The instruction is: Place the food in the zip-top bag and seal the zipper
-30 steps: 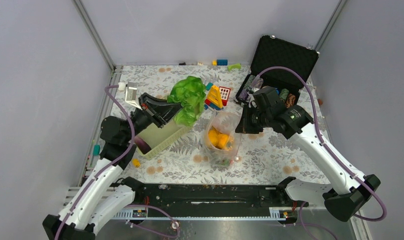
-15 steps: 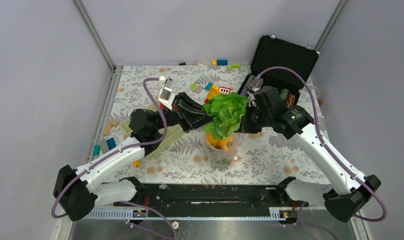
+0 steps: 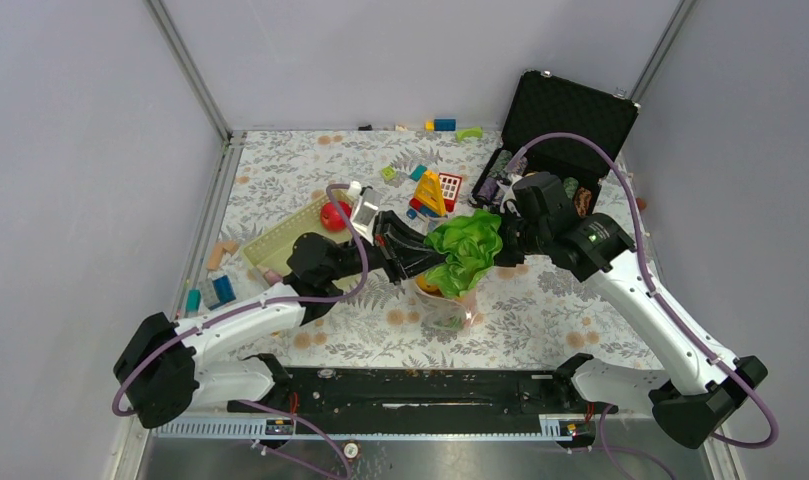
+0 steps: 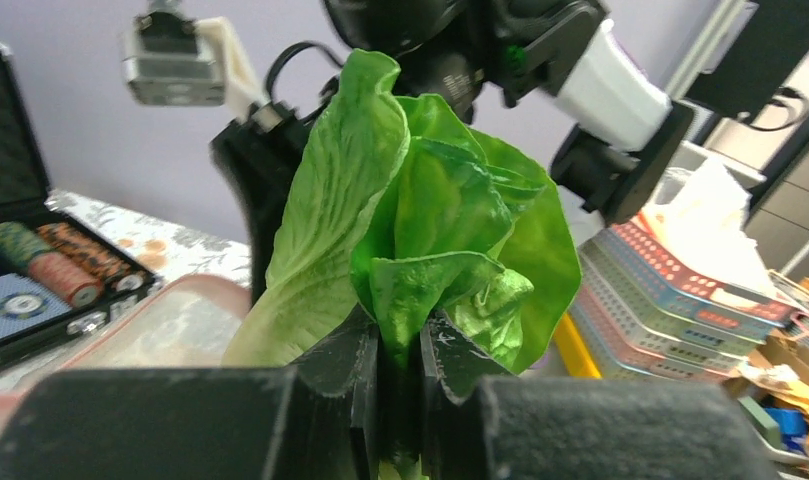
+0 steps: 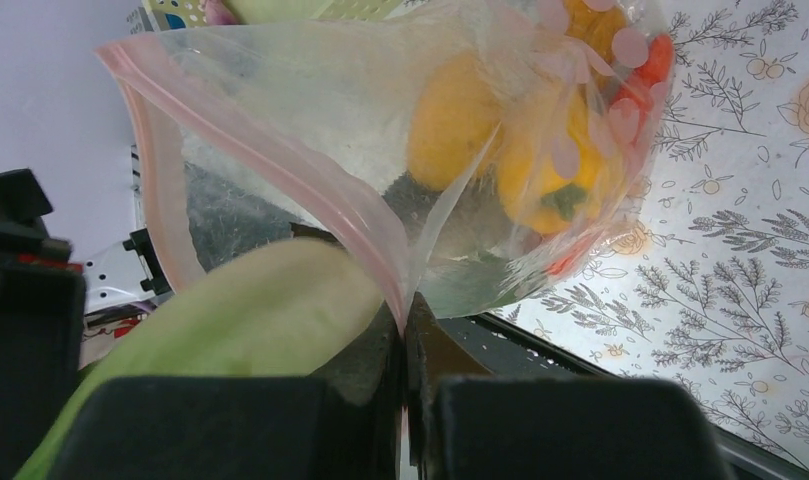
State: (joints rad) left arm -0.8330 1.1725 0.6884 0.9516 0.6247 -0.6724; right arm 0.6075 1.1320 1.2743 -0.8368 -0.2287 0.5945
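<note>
Left gripper (image 4: 400,350) clamped on lettuce (image 3: 468,245), over bag (image 3: 445,305) mouth at its 12 o'clock. Right gripper (image 5: 405,340) pinched shut on bag rim, 2 o'clock. Loading step. Next: push lettuce in, release, then zipper (image 5: 280,168).

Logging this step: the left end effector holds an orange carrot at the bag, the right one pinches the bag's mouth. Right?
No: the left wrist view shows the left end effector holding green lettuce, not a carrot. The right end effector does pinch the mouth of the zip-top bag.
</note>
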